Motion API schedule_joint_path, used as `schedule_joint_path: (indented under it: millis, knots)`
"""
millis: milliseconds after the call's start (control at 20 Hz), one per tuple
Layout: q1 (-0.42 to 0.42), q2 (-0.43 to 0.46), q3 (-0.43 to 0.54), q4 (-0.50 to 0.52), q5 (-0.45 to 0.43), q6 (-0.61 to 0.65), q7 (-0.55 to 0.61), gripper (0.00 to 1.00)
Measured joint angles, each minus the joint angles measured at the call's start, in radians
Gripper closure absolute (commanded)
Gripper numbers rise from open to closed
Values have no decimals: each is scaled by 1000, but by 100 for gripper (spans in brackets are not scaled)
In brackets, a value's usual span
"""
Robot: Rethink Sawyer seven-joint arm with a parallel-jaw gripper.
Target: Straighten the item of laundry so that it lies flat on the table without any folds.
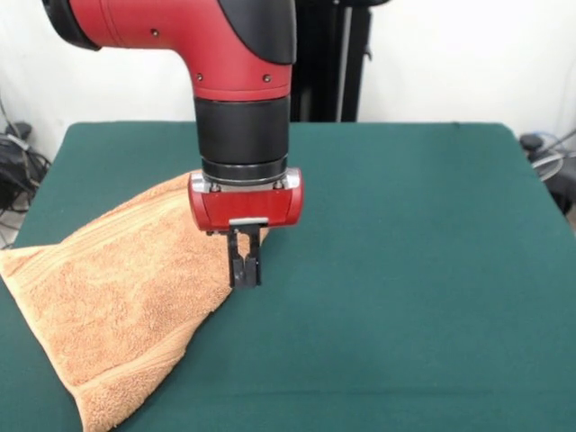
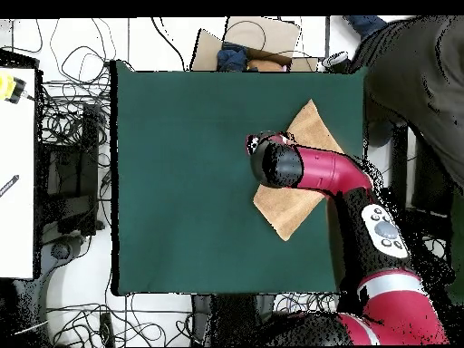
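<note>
Gripper above the table near towel edge, towel folded at left of table (front view).

Front view: towel [image 1: 117, 297] lies at the near left of the green table [image 1: 405, 270], folded into a rough triangle; one point runs off the near edge, another reaches the left edge, and the third sits under the arm's red wrist. A woven border band runs along its near right side. The gripper [image 1: 244, 270] hangs down at a slight tilt, its tips at the towel's right edge; the dark fingers [image 1: 238, 265] stand close together with hardly any gap, and whether cloth sits between them I cannot tell. Overhead view: the arm covers the middle of the towel [image 2: 313, 127], which lies diagonally. A person in dark clothing [image 2: 426, 82] stands just beside the table's corner.
</note>
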Motion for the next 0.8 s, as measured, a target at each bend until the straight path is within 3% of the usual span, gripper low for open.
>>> schedule_joint_path:
  millis: [800]
  knots:
    - [-6, 8, 0, 0, 0, 0, 0, 100]
